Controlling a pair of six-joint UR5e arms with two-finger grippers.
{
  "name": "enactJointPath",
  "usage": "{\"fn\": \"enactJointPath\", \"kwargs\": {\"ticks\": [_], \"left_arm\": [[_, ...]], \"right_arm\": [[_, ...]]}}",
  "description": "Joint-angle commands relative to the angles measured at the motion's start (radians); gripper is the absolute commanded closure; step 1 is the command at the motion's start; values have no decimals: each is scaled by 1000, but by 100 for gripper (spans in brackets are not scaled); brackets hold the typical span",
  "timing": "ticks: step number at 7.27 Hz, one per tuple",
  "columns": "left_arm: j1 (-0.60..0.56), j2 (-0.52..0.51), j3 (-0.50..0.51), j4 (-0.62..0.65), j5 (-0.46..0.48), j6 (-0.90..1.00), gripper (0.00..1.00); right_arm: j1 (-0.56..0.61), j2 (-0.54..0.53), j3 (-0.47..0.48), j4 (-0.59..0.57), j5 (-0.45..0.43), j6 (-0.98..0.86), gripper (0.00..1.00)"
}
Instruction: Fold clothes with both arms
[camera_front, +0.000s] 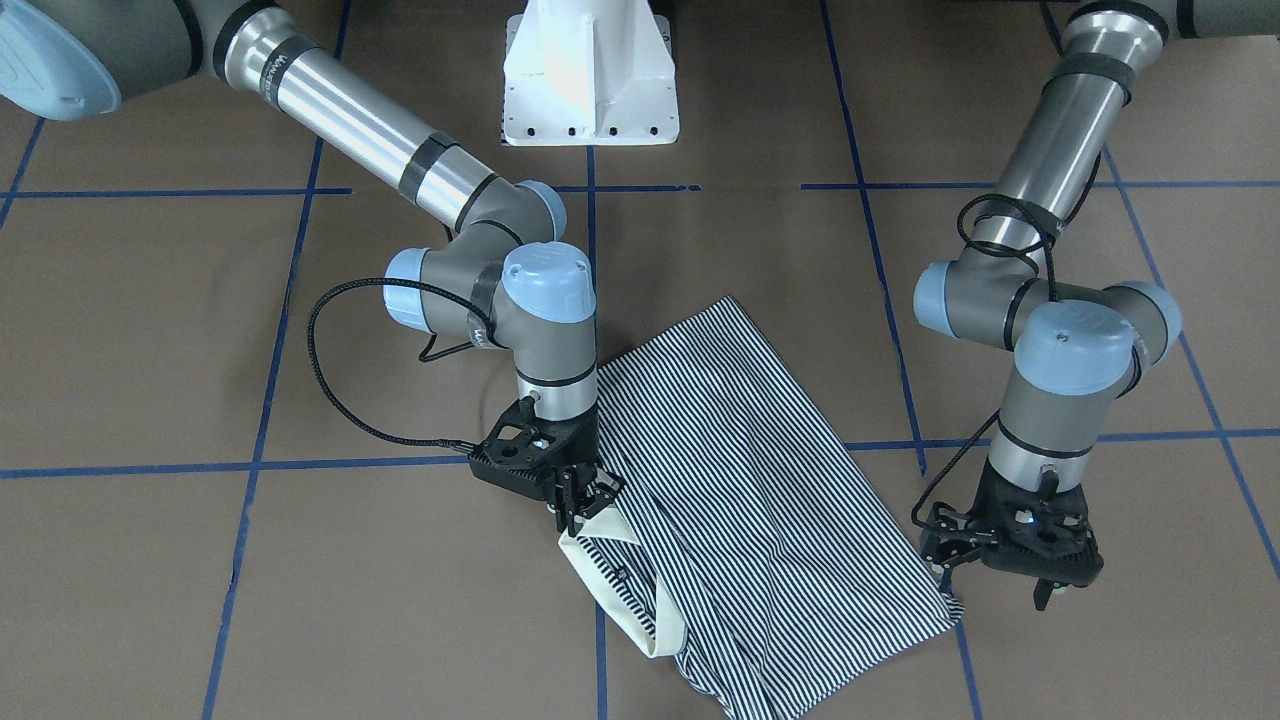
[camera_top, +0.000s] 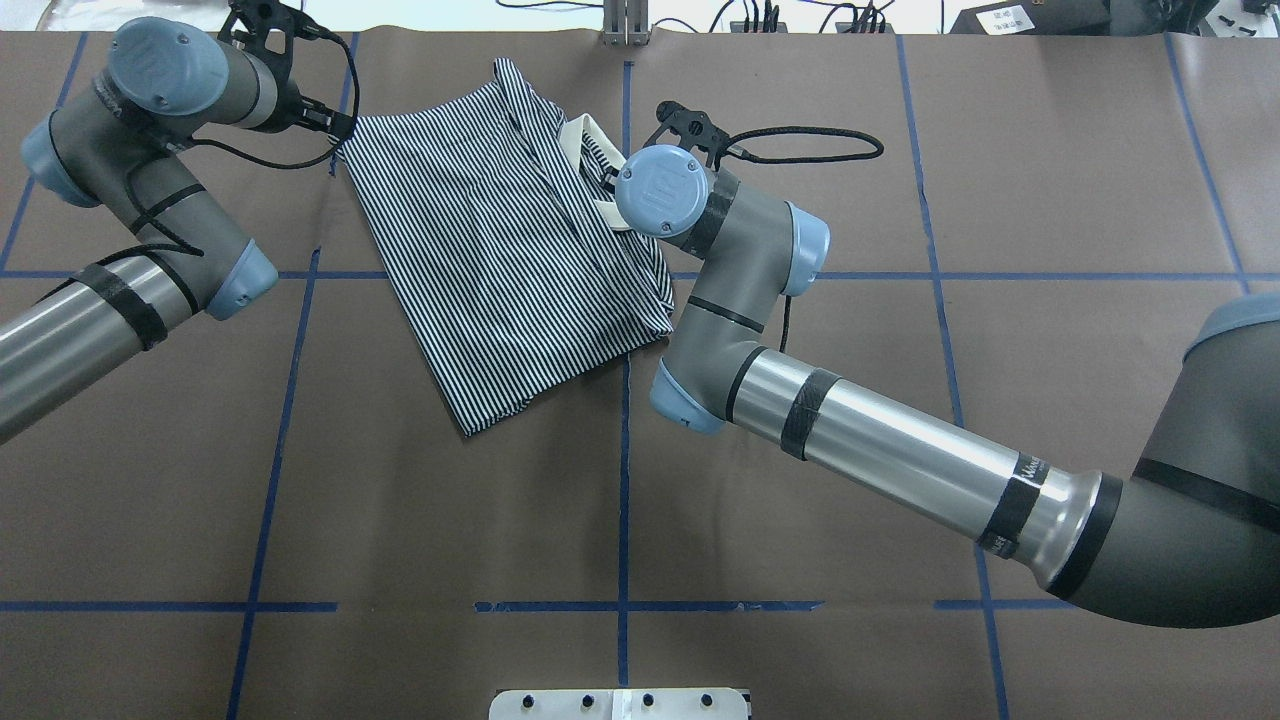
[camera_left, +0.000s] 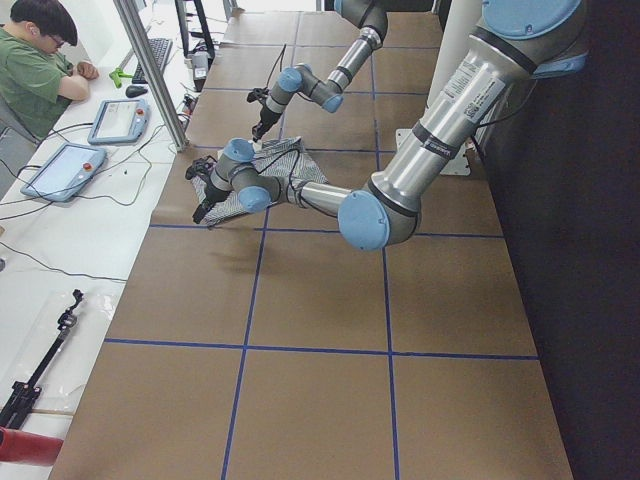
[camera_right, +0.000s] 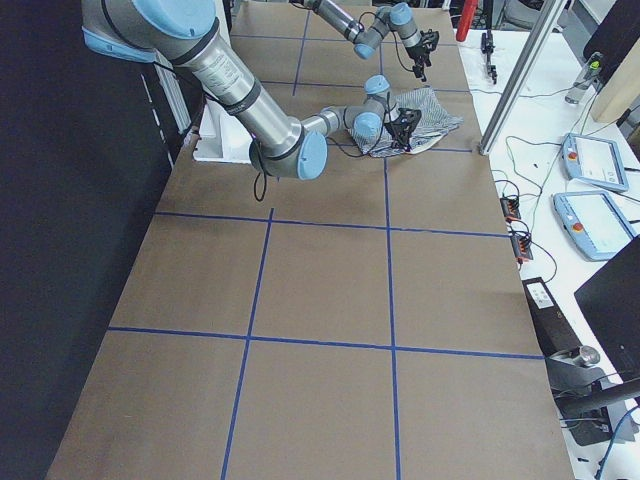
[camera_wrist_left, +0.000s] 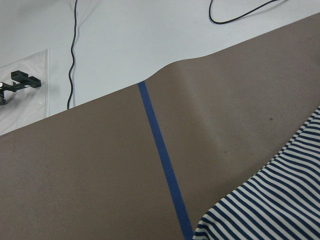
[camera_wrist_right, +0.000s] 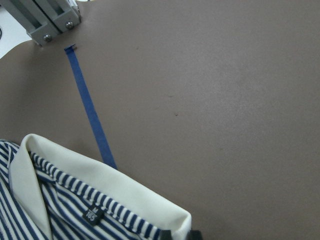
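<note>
Right wrist-mounted only: collar label (camera_wrist_right: 91, 214), perhaps numbered.

Robotics lab, tape-gridded table (camera_top: 450, 520), teach pendants (camera_left: 62, 170) on bench (camera_left: 90, 250) (person (camera_left: 40, 60) seated beside)

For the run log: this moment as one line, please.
navy-and-white striped polo shirt: part-folded, on brown table | right gripper: apparently pinching cream collar | left gripper: beside shirt corner, holding nothing
</note>
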Motion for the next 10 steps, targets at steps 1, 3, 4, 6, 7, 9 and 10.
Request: {"fn": "enactJointPath", "kwargs": {"ticks": [1,3,4,6,7,9,10], "left_arm": [[0,1,-3,0,0,-2,0],[2,16,-32,0,0,-3,0],[2,24,-44,2,-2,-2,0],[2,22,-44,0,-2,-3,0],[3,27,-44,0,-2,-3,0],[5,28,-46,0,-2,-3,0],[5,28,-46,0,-2,-3,0]], "right_arm": [[1,-25,58,-4,3,-25,100],[-22,-145,223,-8,-2,-27,100],[-28,-236,332,-8,-8,-28,100],[-112,-427,568,-8,-112,-27,100],[-141,-480,632,-7,-147,-27,100],[-151,-532,681,-7,-152,-27,100],[-152,-542,681,-7,-151,-28,100]]}}
